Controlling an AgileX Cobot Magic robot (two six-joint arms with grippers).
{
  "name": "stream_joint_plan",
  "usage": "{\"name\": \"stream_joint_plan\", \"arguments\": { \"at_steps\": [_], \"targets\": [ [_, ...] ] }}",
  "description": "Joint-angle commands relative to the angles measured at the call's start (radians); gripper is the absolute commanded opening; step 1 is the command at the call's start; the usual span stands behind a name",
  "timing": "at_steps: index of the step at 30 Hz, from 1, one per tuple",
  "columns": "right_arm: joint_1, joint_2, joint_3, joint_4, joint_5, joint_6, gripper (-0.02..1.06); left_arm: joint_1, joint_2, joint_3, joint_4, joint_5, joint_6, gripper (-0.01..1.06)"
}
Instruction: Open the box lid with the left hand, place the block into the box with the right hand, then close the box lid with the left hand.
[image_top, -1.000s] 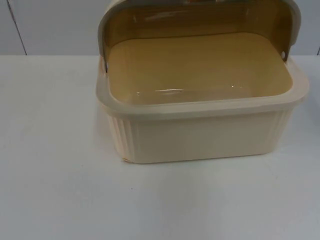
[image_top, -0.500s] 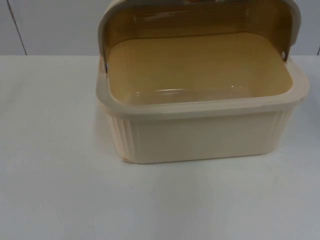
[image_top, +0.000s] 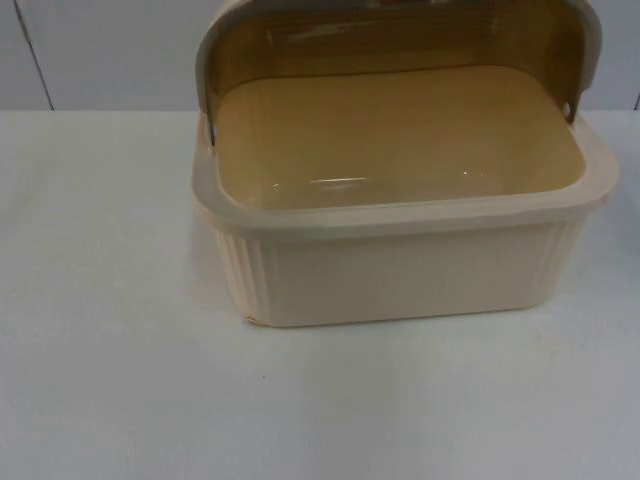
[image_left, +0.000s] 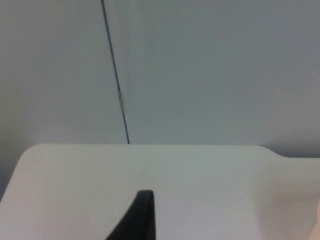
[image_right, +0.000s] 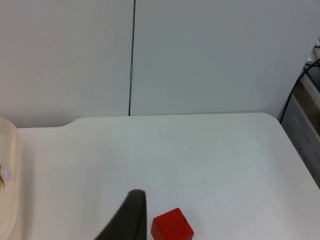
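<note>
the box (image_top: 400, 230) sits on the white table (image_top: 110, 380) close to the grey partition wall (image_top: 110, 50), and its lid (image_top: 400, 30) is already swung up and back, so the amber inside lies bare with nothing in it. the opening step looks done; the step in hand is the second one, getting the block into the box. the red block (image_right: 172, 225) rests on the table on the right side, just beside the black fingertip of the right hand (image_right: 131, 216), apart from the cream edge of the box seen in the right wrist view. i cannot tell whether the right hand is spread or closed, but it does not appear to have the block. the left hand (image_left: 138, 215) waits over bare table facing the wall, and its state cannot be told either. the next move calls for the right hand to centre over the block, straddle it squarely and close, then lift it clear of the box rim before lowering it inside.
</note>
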Motion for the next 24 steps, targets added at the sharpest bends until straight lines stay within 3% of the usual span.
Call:
{"name": "stream_joint_plan", "arguments": {
  "at_steps": [1,11,15,19,24],
  "targets": [
    [0.005,-0.003,-0.008,-0.001,-0.001,0.005,1.05,0.004,-0.009,0.002,-0.012,0.002,-0.004,1.05],
    [0.005,0.129,-0.066,0.01,-0.049,0.031,1.05,0.004,-0.009,0.002,-0.012,-0.007,-0.004,1.05],
    [0.005,0.241,-0.152,0.071,-0.083,-0.032,1.05,0.004,-0.009,0.002,-0.012,-0.007,-0.004,1.05],
    [0.005,0.417,-0.279,0.389,-0.138,-0.297,1.05,0.004,-0.009,0.002,-0.012,-0.011,-0.004,1.05],
    [-0.025,0.554,-0.316,0.396,-0.214,-0.288,1.05,0.004,-0.009,0.002,-0.012,-0.022,-0.004,1.05]
  ]
}}
